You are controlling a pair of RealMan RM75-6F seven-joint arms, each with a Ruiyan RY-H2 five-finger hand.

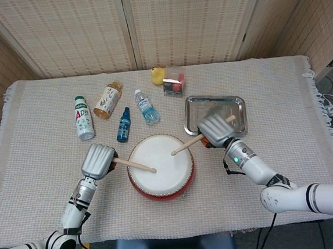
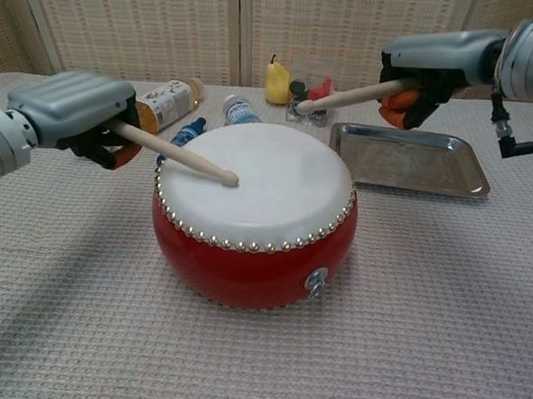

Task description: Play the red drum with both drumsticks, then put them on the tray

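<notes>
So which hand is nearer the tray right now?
Right. The right hand holds its drumstick at the tray's front-left corner, overlapping its rim from the head view. The left hand is across the drum, far from it.

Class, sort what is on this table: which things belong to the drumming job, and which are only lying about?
Job: red drum; left drumstick in the left hand; right drumstick in the right hand; tray.

Lying about: four bottles, yellow pear, clear snack box.
</notes>
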